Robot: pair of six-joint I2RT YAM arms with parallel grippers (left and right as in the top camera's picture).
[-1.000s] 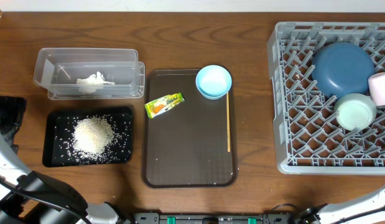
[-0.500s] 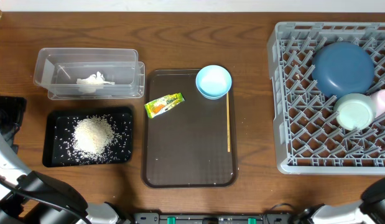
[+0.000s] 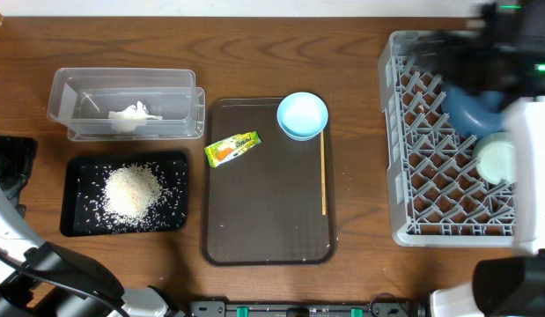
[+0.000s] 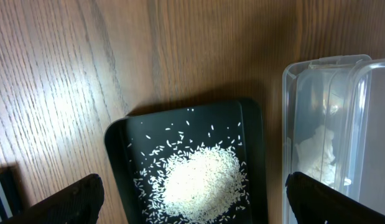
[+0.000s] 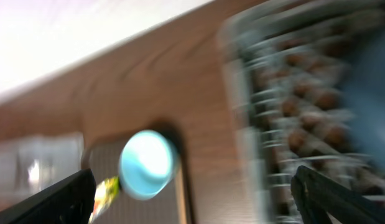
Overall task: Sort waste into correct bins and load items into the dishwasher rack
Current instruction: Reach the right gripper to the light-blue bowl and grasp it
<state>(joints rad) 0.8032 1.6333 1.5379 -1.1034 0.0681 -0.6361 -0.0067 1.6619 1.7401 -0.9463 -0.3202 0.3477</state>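
Left gripper [image 4: 193,183]: fingers wide apart, nothing between them. It hangs to the left of the black tray [image 3: 78,167]. The rice is heaped mid-tray with stray grains around it.

Right gripper [image 5: 195,180]: fingers also spread, nothing held. Its wrist view is heavily smeared. The right arm [image 3: 529,97] is a blur over the right side of the rack [image 3: 422,189].

Clear tub [image 3: 61,97] sits just behind the black tray, with the crumpled tissue [image 3: 134,114] inside.

Brown serving tray [image 3: 268,220] is mid-table, between the bins and the rack:
- Wrapper [image 3: 232,148] lies in its left rear part.
- Light-blue bowl [image 3: 302,115] is on the rear right corner, overhanging the rim.
- Wooden stick [image 3: 322,176] lies along the right edge, just in front of the bowl.

In the rack:
- Dark-blue dish [image 3: 470,107] is at the rear, partly behind the arm.
- Teal bowl [image 3: 495,160] is just in front of it, right side cut off by the arm.

Anything further right in the rack is hidden.
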